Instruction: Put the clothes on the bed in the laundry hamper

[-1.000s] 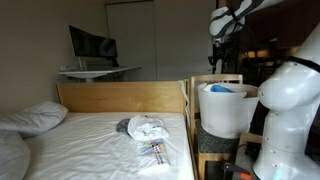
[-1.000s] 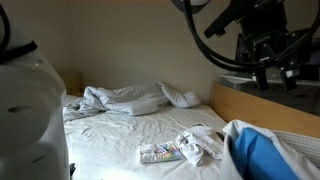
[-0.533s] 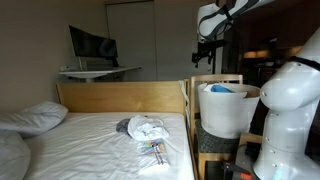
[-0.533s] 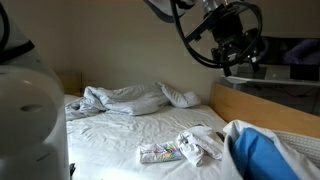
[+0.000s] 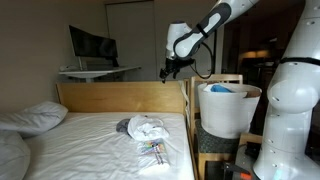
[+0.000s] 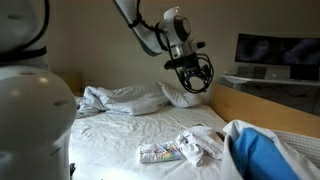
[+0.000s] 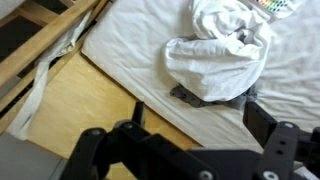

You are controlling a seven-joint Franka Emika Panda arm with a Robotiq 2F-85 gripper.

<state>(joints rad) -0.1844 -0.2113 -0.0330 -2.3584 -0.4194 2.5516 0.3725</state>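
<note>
Arm point(image 5: 208, 24): slants down from the upper right of the frame toward top centre, bent at the wrist.
End effector point(image 5: 172, 70): points downward, jaws spread wide, empty.

The bed point(image 5: 120, 97) has a pale honey-wood frame and a plain white sheet point(image 5: 90, 150). The heaped clothes point(image 5: 147, 127) are white, apart from one dark grey piece point(image 7: 205, 97). A small item point(image 6: 160, 153) carries a many-coloured print. The laundry hamper point(image 5: 228, 118) is white, with bright blue fabric point(image 5: 220, 89) showing in it. The gripper point(image 5: 170, 70) is black.
</note>
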